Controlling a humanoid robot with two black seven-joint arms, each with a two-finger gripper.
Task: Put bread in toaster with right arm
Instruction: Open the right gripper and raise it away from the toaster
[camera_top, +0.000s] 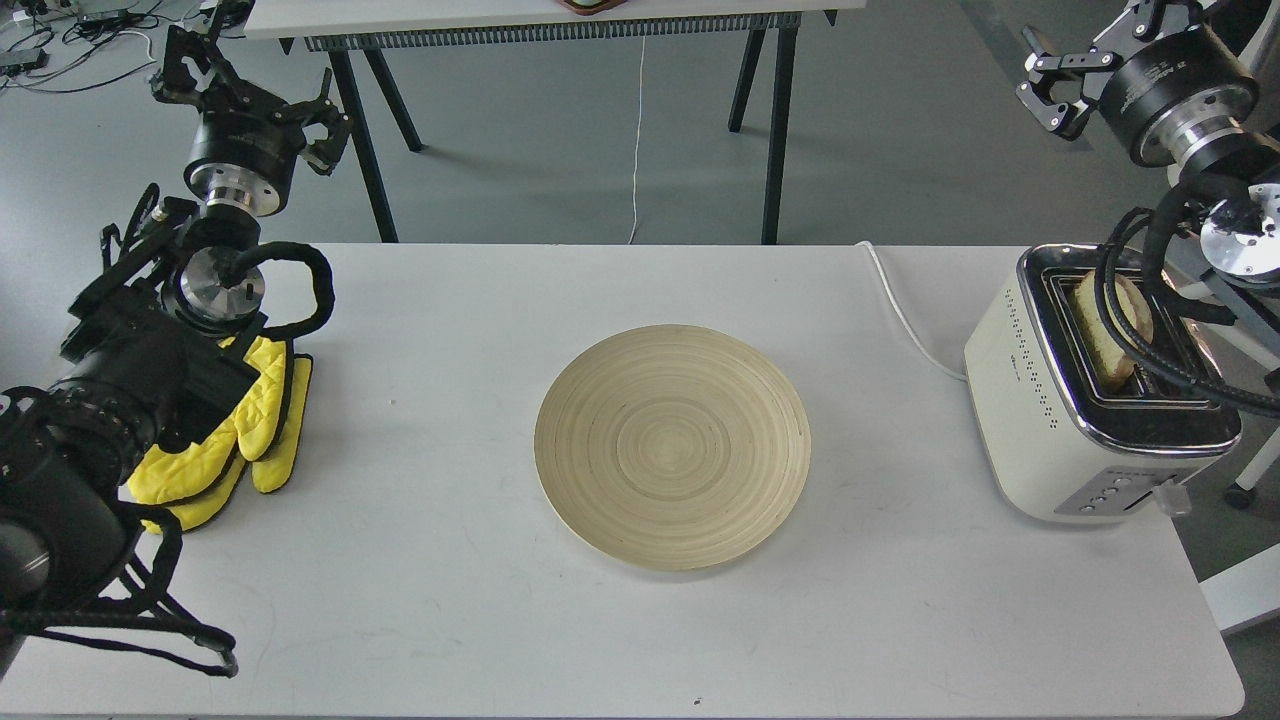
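- Bread (1108, 335) stands in left slot of toaster (1080, 400), top half poking out, partly behind arm cables.
- Toaster at right end of table (450, 600), cord (905, 310) trailing to far edge.
- Right gripper (1045, 85) raised beyond toaster, well apart from bread, fingers spread, holding nothing.
- Left gripper (245, 90) far left, fingers apart, empty.
- Plate (672, 446) mid-table, bare.
- Yellow mitts (235, 440) left, under left arm.

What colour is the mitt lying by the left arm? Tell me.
Bright yellow, quilted, with black edging: the mitt on the table, seen in the head view.
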